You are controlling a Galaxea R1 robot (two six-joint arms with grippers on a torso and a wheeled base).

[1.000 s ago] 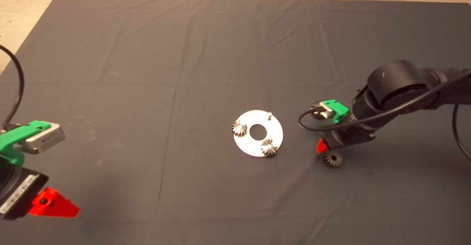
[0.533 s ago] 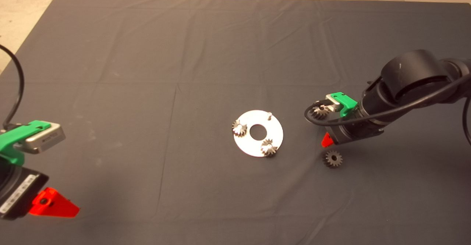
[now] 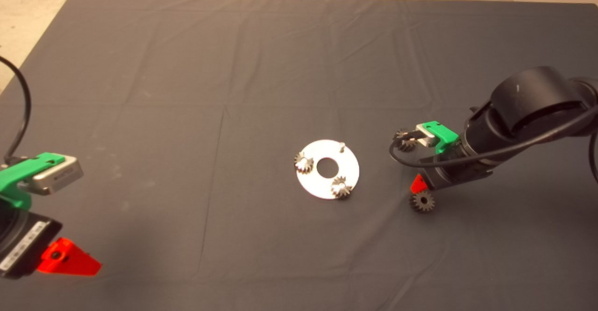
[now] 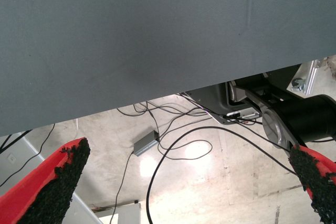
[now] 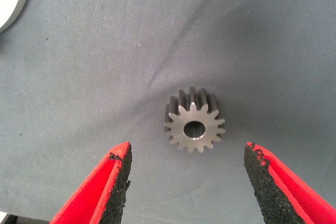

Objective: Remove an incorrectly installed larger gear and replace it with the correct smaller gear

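Observation:
The smaller gear [image 3: 422, 201], dark with a round bore, lies flat on the mat to the right of the round silver plate [image 3: 313, 185]. My right gripper [image 3: 419, 186] hovers just over it, open. In the right wrist view the smaller gear [image 5: 194, 127] sits on the mat between the spread red fingers [image 5: 113, 182], untouched. Behind the right wrist's camera, the larger gear [image 3: 404, 141] rests on the mat, partly hidden. Two gears [image 3: 304, 162] [image 3: 342, 187] sit on the plate, and one pin [image 3: 342, 146] stands bare. My left gripper [image 3: 65, 260] is parked at the lower left, open.
The right arm's black cable [image 3: 395, 157] loops over the mat between the plate and the gripper. The left wrist view shows the mat's edge [image 4: 157, 93], with floor and cables [image 4: 173, 145] beyond it.
The right gripper drew back to the right and up from the smaller gear, then came down close over it again. Neither the gears nor the left arm have moved.

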